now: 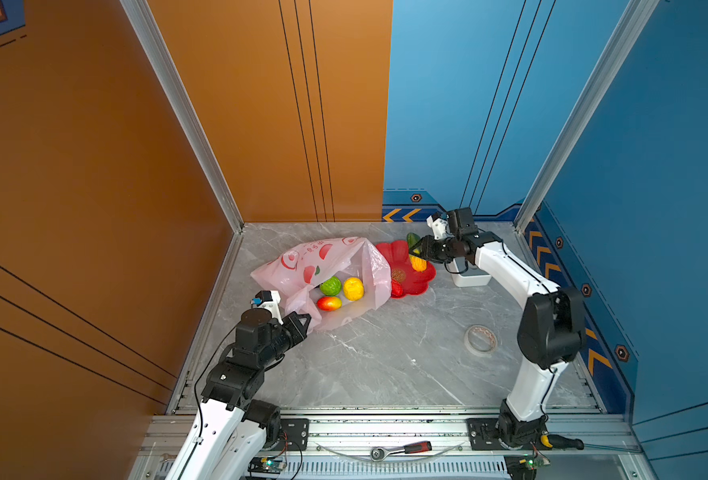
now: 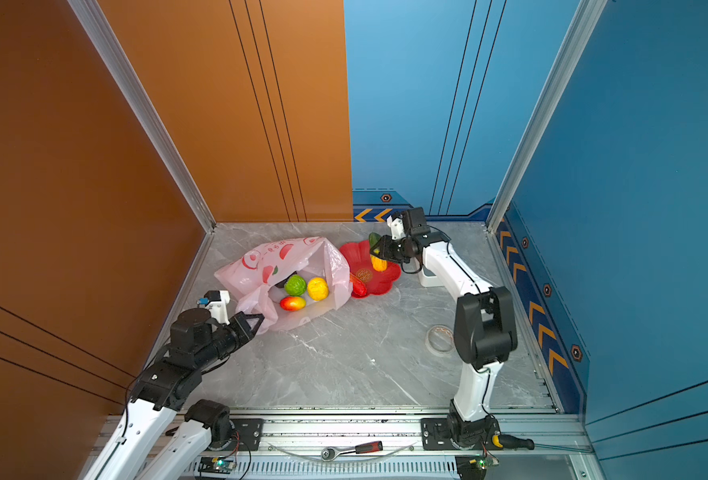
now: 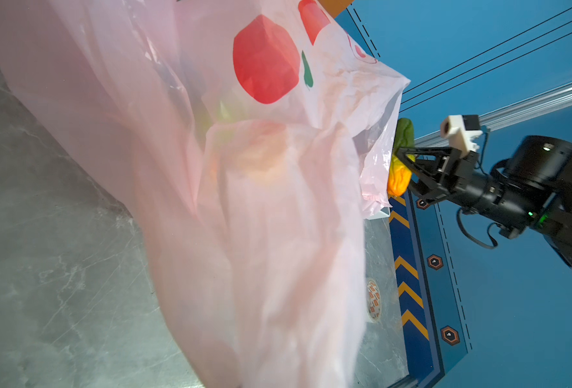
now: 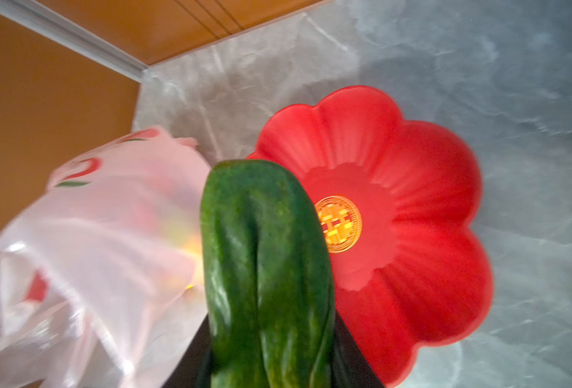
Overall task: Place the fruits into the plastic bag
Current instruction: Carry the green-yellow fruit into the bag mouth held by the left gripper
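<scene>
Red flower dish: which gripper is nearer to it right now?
Right. The right gripper is over the far side of the red dish, gripping a green-orange fruit. The left gripper pinches the near corner of the plastic bag, which lies between it and the dish.

A dark green, glossy, ridged fruit (image 4: 264, 268) fills the near middle. It is clamped between the black fingers (image 4: 185, 364) of the right gripper (image 4: 271, 369), one on each flank. Take the fruit as the dial's centre. A red flower-shaped dish (image 4: 422, 174) with a gold emblem (image 4: 340, 223) lies at two to three o'clock, its edge hidden behind the fruit. A crinkly pale pink bag (image 4: 103, 242), blurred, spreads at nine o'clock, with something yellow glowing through it. The grey marble table (image 4: 519, 84) shows at one o'clock and an orange wall (image 4: 43, 100) at ten.
</scene>
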